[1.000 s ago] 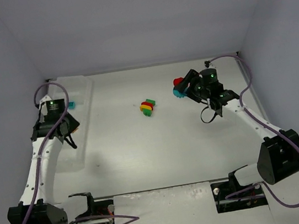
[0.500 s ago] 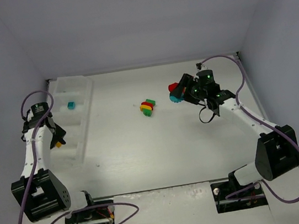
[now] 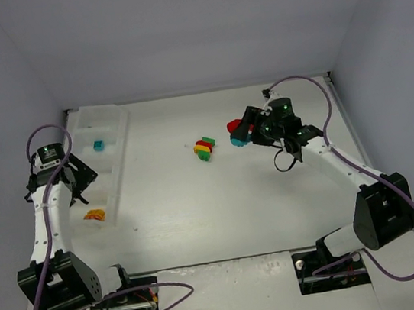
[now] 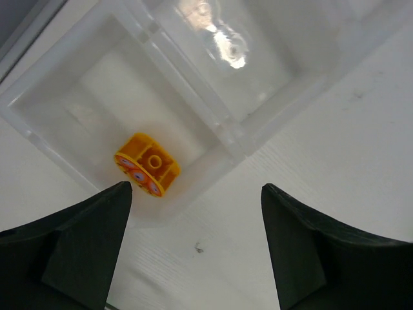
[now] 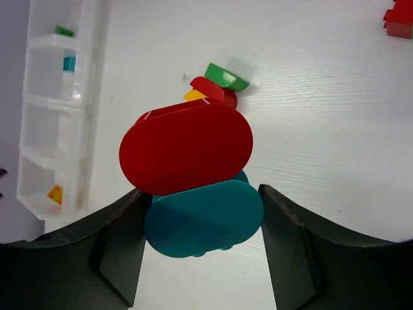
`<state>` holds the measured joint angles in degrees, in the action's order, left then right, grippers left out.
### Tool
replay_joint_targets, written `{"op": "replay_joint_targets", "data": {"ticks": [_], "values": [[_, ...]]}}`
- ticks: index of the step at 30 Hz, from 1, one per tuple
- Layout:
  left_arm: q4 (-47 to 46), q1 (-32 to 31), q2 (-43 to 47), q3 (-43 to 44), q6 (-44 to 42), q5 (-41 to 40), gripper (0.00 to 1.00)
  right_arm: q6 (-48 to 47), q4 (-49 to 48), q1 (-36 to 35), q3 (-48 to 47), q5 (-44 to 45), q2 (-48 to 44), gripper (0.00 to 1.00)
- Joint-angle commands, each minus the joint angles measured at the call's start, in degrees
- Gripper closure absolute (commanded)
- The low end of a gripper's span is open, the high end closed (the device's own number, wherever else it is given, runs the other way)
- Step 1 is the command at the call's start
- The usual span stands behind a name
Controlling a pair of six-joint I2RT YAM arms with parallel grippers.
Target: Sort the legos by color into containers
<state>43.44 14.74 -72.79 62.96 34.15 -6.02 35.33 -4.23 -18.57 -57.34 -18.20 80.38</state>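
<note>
Orange brick [image 4: 147, 172] lies in the end compt of the translucent tray [image 3: 118, 156], the compt nearest the arm bases, close to its outer wall, one stud showing on top. Left jaws hang right over that end of the tray, spread wide w/ nothing btwn them. In the wrist view the brick sits just beyond the left finger [image 4: 64, 245], not touching it. Left arm [image 3: 50, 215] runs along the tray's outer side.

Teal brick [image 3: 98, 145] is in the tray's second compt from the far end. A small green brick [image 5: 63, 30] is in the far-end compt.

On the white counter [image 3: 200, 217], well apart from the tray's inner side, lies a mixed clump [image 3: 204, 147] of red, yellow & green bricks. Farther from the tray than that, right jaws pinch a red-and-teal clump [image 5: 187, 152]: a red oval piece stacked on a teal one, w/ both fingers [image 5: 297, 258] against its sides. The mixed clump lies btwn this held one and the tray. The held clump is clear of the counter.

One more red brick [image 5: 399, 22] sits on the counter at the edge of the right wrist view, on the side away from the tray, partly cut off.
</note>
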Motion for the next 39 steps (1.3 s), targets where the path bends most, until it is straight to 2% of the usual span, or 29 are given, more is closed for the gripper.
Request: {"op": "replay_joint_targets", "data": {"ticks": [1,3,5,9,13,16,20,26,34,39], "values": [[-4.6,-0.6,5.2,1.6,0.7,10.2,0.25,-5.8,-2.1,-2.9,-2.9,-3.2,-0.2,1.0],[-6.5,-4.3,6.9,2.5,1.0,16.3,0.24,-7.9,-2.1,-4.3,-3.1,-3.1,-0.1,1.0],[-7.7,-8.7,7.6,3.5,1.2,18.9,0.23,-11.4,-2.3,-6.4,-3.3,-3.2,-0.4,1.0],[-14.5,-21.9,7.7,4.4,4.1,28.4,0.2,-15.9,-3.2,-8.4,-2.9,-5.0,-1.2,1.0],[-18.2,-31.4,6.5,6.1,7.2,30.1,0.17,-19.0,-4.1,-10.0,-2.3,-7.4,-2.6,1.0],[-20.6,-36.0,4.3,7.9,9.0,30.8,0.16,-21.6,-4.1,-11.9,-2.1,-7.5,-3.2,1.0],[-23.8,-39.6,0.6,10.2,11.9,33.4,0.15,-23.8,-4.1,-14.2,-1.6,-7.2,-3.6,1.0],[-23.1,-44.9,-5.8,14.9,13.1,34.5,0.15,-25.7,-4.1,-17.0,-0.8,-5.7,-4.7,1.0],[-19.5,-46.6,-9.8,17.3,12.9,33.5,0.16,-26.7,-3.9,-17.9,-0.2,-4.7,-6.0,1.0],[-17.6,-46.8,-10.6,17.6,12.3,33.5,0.38,-27.1,-3.9,-18.1,0.0,-4.5,-6.1,1.0]]}}
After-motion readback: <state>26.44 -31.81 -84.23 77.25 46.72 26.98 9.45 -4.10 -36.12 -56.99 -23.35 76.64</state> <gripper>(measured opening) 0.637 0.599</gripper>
